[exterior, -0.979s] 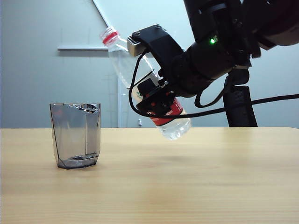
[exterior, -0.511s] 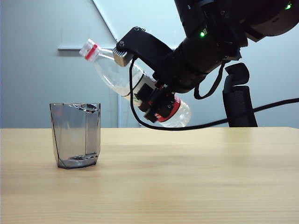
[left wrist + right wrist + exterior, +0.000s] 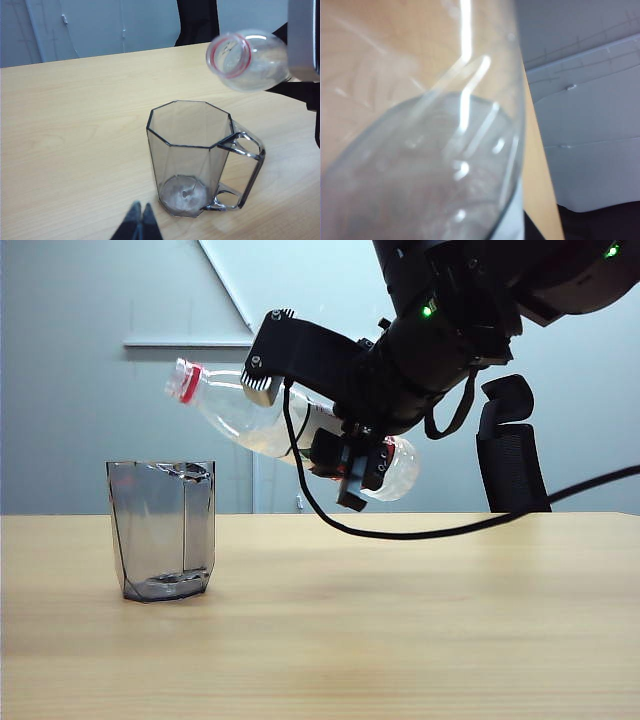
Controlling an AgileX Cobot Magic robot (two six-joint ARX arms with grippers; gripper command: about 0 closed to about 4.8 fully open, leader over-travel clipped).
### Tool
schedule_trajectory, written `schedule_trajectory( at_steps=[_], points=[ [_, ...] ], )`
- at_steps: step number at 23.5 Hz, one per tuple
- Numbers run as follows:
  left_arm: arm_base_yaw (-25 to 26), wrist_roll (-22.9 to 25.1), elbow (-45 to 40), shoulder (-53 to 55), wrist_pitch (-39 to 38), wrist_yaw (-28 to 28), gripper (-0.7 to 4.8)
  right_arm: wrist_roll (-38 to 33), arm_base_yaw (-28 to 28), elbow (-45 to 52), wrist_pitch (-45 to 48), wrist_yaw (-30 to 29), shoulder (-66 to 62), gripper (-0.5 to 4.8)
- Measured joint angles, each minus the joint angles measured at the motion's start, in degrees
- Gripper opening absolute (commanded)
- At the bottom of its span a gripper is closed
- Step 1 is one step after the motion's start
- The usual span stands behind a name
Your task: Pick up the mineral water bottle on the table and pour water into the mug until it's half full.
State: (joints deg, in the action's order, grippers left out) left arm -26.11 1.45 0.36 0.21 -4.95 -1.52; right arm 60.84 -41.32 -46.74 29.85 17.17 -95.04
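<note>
Since the mouth of the mineral water bottle (image 3: pixel 250 420) hung a bit to the side of the mug (image 3: pixel 162 530) rather than squarely over its rim, the obvious risk was water landing on the table (image 3: pixel 420 620) once the tilt got steep enough, and a fast tip could've sent a gulp over the far wall too. The right gripper (image 3: pixel 345 455) was clamped around the bottle's lower body by the label, up in the air right of the mug, which stood on the table with no water in it yet. The left gripper (image 3: pixel 139 222) sat low some way off from the mug with its fingertips pressed together, holding nothing. Compared with a second earlier, the bottle had swung from steeply neck-up to nearly level, neck only slightly raised, and its cap end had dropped and travelled toward the mug, while the mug itself hadn't budged and no stream showed yet.
</note>
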Motion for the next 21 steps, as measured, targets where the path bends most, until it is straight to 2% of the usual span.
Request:
schedule_trajectory(
  at_steps=[12,21],
  points=[
    [0.0,0.0,0.0,0.0,-0.02,0.0,-0.02,7.78,0.02,0.02,1.92,3.5,0.02,2.52],
    [0.0,0.0,0.0,0.02,0.0,0.0,-0.02,9.99,0.02,0.02,2.4,4.9,0.0,2.51]
  ],
)
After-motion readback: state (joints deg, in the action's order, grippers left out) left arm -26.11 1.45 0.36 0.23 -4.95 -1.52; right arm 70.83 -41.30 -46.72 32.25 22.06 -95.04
